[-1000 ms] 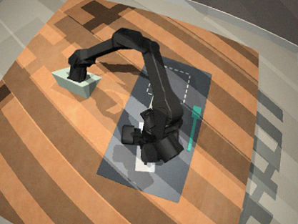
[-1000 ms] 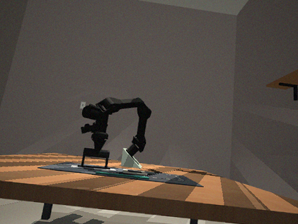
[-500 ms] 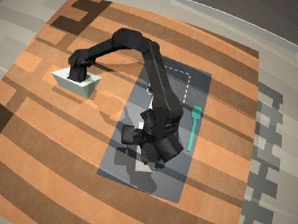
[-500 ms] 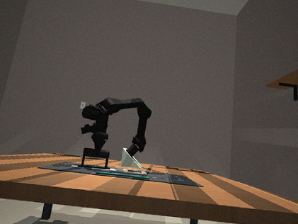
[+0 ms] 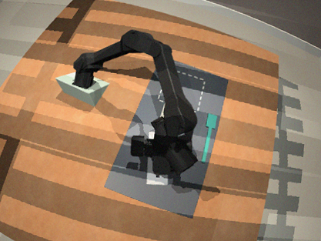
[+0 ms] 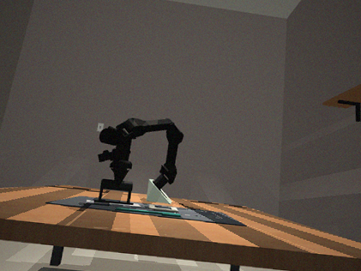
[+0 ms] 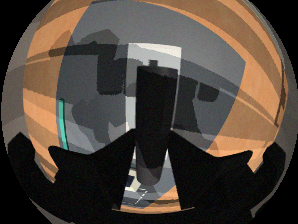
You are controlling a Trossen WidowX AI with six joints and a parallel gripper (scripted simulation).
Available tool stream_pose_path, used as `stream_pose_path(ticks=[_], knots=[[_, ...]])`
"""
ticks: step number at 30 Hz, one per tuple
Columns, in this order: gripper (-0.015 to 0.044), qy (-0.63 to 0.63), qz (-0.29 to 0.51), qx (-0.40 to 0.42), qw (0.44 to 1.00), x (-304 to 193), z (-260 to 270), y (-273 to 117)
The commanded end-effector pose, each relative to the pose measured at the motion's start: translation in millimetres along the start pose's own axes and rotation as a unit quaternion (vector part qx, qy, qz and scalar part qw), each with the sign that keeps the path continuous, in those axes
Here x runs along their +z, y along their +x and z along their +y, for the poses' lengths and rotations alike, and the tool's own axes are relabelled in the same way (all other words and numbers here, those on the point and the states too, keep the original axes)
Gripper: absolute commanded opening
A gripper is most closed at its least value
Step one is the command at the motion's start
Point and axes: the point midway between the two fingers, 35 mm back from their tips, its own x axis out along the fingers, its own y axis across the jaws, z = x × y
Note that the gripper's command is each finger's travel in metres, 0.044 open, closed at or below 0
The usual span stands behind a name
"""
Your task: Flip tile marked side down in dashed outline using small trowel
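The trowel (image 5: 156, 181) (image 6: 128, 186) (image 7: 155, 51) has a long white blade flat on the mat (image 5: 177, 209) (image 6: 226, 220) (image 7: 200, 55) and a raised black bar handle on two posts. My gripper (image 6: 118, 182) (image 7: 152, 133) points down, shut on that handle; in the top view the arm hides its fingertips. The cream tile (image 5: 163, 110) (image 6: 164, 209) (image 7: 135, 186) lies flat beyond the blade, mostly hidden by the arm and fingers; a dark patch shows on it in the wrist view. The dashed outline (image 5: 202, 88) is on the mat's far part, partly behind the arm.
A teal flat-headed tool (image 5: 211, 120) (image 6: 149, 212) (image 7: 63, 125) lies along the mat's right side in the top view. The arm's base stands in a pale green wedge-shaped block (image 5: 89, 95) (image 6: 155, 194), left of the mat. Striped shadows cross the wooden table (image 5: 238, 137).
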Motion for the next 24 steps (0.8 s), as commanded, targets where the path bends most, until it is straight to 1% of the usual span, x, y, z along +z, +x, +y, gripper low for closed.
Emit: stream_pose_path(ticks=[1,12,24], knots=[[0.013,-0.046,0.001,-0.001,0.999,-0.5,-0.2,1.3],[0.013,-0.21,0.001,-0.001,0.978,-0.5,-0.2,1.3],[0.013,-0.382,0.001,-0.001,0.924,-0.5,-0.2,1.3]])
